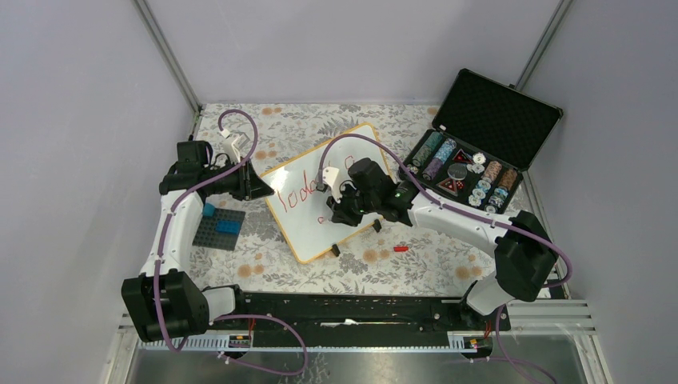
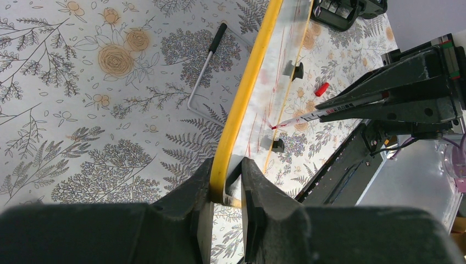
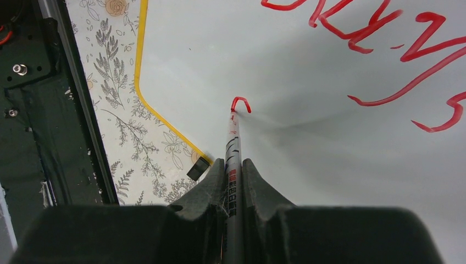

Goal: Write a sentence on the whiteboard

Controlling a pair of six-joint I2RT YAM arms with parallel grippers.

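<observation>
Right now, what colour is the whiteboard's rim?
The whiteboard's rim is yellow, clearest in the left wrist view.

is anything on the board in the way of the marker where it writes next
Nothing visible. The right pincer holds the marker with its tip on the whiteboard at a small red stroke; the surface beside it is bare white. The left pincer clamps the rim, at the board's edge.

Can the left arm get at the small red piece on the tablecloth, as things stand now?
Probably not. The left gripper is shut on the whiteboard's rim, and the red piece lies across the board from it.
</observation>
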